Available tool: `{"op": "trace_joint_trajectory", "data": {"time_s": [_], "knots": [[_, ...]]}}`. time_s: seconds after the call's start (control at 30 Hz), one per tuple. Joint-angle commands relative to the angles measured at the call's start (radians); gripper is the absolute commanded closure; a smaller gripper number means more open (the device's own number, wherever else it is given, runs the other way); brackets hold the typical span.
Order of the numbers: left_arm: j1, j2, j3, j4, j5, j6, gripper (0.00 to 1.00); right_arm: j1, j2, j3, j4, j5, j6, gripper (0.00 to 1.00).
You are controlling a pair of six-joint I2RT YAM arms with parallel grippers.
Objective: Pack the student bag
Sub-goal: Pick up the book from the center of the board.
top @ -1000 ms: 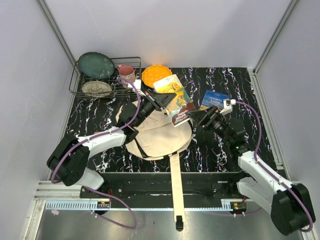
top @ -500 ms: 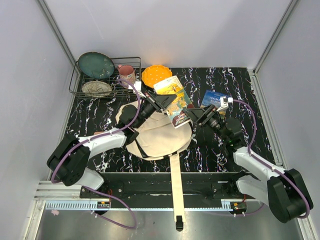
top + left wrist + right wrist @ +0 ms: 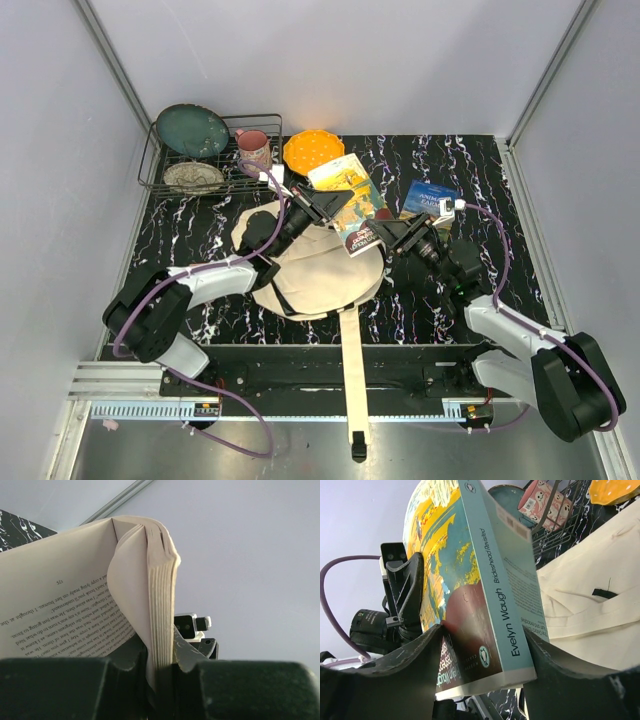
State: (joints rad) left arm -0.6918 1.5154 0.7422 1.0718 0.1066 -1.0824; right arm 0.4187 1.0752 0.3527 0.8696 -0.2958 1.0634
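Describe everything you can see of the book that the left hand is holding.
The book is a paperback, Evelyn Waugh's Brideshead Revisited. It has a pale teal spine and a cover in yellow, blue and dark red. It is held tilted in the air above the far edge of the bag. The left hand clamps a block of cream pages, with one printed page splayed loose. The right hand is closing on its lower end across the covers.
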Motion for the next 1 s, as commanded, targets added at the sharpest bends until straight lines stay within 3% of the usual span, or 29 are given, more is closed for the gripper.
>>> {"op": "trace_joint_trajectory", "data": {"time_s": [0.0, 0.1, 0.13, 0.2, 0.23, 0.33, 0.37, 0.6, 0.97], "knots": [[-0.008, -0.004, 0.048, 0.188, 0.041, -0.048, 1.00, 0.011, -0.020, 0.006, 0.040, -0.026, -0.023, 0.40], [-0.006, -0.001, 0.048, 0.174, 0.054, -0.059, 1.00, 0.009, -0.023, 0.005, 0.034, -0.023, -0.031, 0.55], [-0.006, 0.000, 0.048, 0.171, 0.059, -0.059, 1.00, 0.011, -0.030, 0.008, 0.026, -0.022, -0.033, 0.71], [-0.005, -0.001, 0.043, 0.154, 0.071, -0.059, 0.91, 0.009, -0.040, 0.014, -0.010, -0.009, -0.042, 0.93], [-0.006, -0.003, 0.039, 0.149, 0.071, -0.057, 0.72, 0.009, -0.049, 0.020, -0.018, -0.009, -0.045, 1.00], [-0.005, -0.003, 0.022, 0.146, 0.082, -0.054, 0.51, 0.009, -0.069, 0.028, -0.046, 0.000, -0.051, 1.00], [-0.005, -0.004, 0.011, 0.145, 0.094, -0.051, 0.02, 0.011, -0.078, 0.028, -0.064, 0.012, -0.054, 1.00], [0.014, -0.067, -0.098, 0.108, 0.056, 0.010, 0.01, 0.009, -0.173, 0.043, -0.159, 0.031, -0.080, 1.00], [0.026, -0.119, -0.096, -0.102, 0.007, 0.110, 0.01, 0.011, -0.169, 0.068, -0.048, -0.065, 0.007, 1.00]]}}
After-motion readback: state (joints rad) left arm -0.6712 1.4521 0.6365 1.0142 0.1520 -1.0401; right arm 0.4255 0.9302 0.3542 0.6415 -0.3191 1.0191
